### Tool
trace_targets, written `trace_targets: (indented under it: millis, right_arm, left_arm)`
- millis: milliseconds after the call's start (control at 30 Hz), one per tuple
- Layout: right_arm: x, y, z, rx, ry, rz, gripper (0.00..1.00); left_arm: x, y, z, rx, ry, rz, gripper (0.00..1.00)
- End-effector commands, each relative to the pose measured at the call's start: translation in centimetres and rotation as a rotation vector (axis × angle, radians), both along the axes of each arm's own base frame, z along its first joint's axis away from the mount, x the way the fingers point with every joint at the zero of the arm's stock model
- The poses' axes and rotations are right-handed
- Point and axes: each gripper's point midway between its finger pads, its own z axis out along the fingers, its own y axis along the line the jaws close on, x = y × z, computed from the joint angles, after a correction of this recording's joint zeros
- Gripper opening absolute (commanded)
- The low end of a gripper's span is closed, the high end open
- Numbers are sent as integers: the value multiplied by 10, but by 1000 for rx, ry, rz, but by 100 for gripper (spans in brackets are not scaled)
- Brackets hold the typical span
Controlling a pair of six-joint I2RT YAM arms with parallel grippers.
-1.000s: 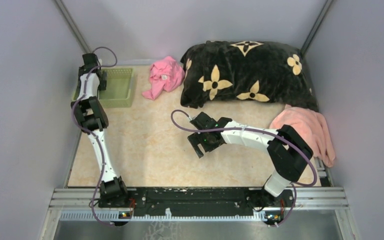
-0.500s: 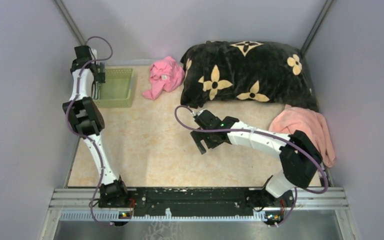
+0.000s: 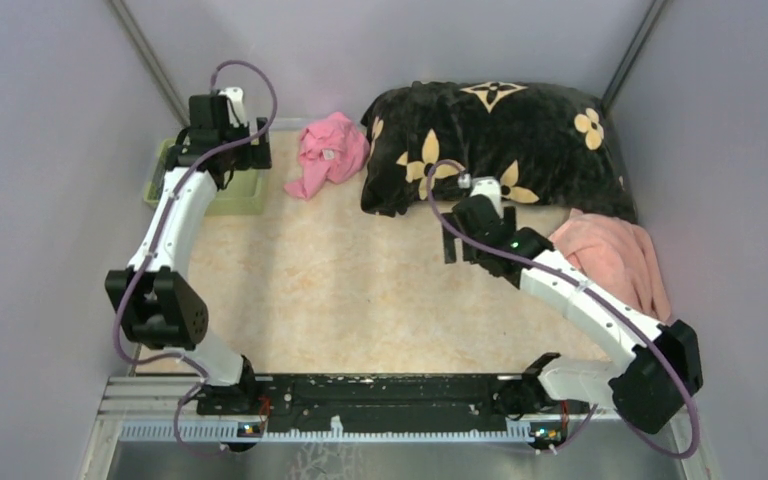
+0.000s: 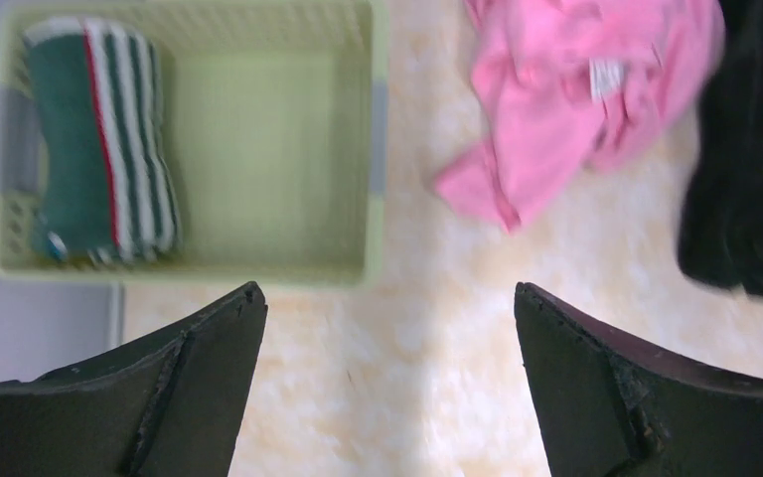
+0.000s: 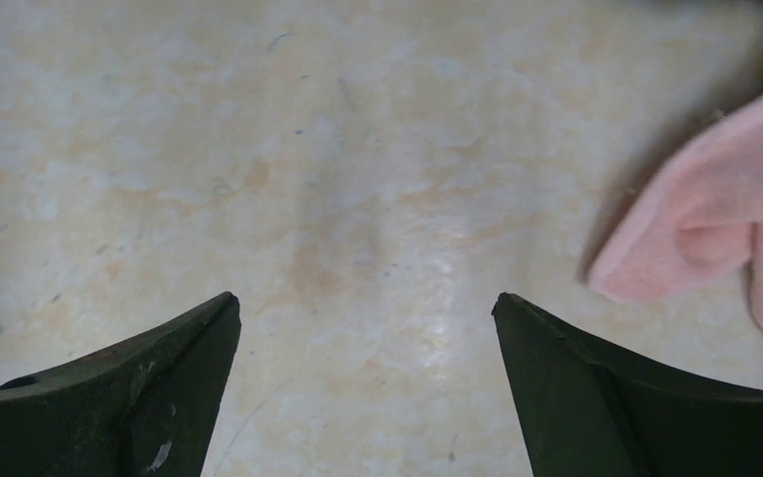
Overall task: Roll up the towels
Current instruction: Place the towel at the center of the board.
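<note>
L jaws wide, holding nothing, over bare worktop (image 4: 387,397), just short of green basket (image 4: 376,149) near rim. Inside, green striped towel (image 4: 99,139) lies bundled against basket wall, ahead-left of the jaws' left finger. Its long axis & stripes run straight away from jaws; rest of basket floor bare. Ahead-right sits pink cloth (image 4: 576,99), w/ black blanket (image 4: 745,199) beyond. R jaws wide too, holding nothing, open worktop btwn & ahead. Ahead-right of them, salmon towel (image 5: 725,199) is bunched, corner pointing in toward the gap; long axis can't tell.

Grn/white striped towel (image 4: 99,139) rolled, in basket (image 4: 378,149); salmon-pink towel (image 3: 615,260) crumpled, rt side.
</note>
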Motion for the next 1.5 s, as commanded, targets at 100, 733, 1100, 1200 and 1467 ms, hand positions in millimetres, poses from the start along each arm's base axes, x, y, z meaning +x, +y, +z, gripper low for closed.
trace_targets:
  millis: [100,733,1100,1200,1467]
  right_arm:
    - [22,-96,19,50,-111,-356,99]
    - [69,-214,-106,169,168,-837,75]
    - [36,-115,-126,289,334,-604,0]
    - [33,-46,-115,342,336,-461,0]
    - [43,192,-58,432,304,39,0]
  left_arm:
    - [-75,-26,3,-240,-96,-46,99]
    - [-164,-84,-27,-208,-206,-219,99]
    - [-168,-105,-27,-245,-206,-327,99]
    - [-170,-112,-27,-260,-204,-361,98]
    - [-174,-119,-24,-276,-205,-395,98]
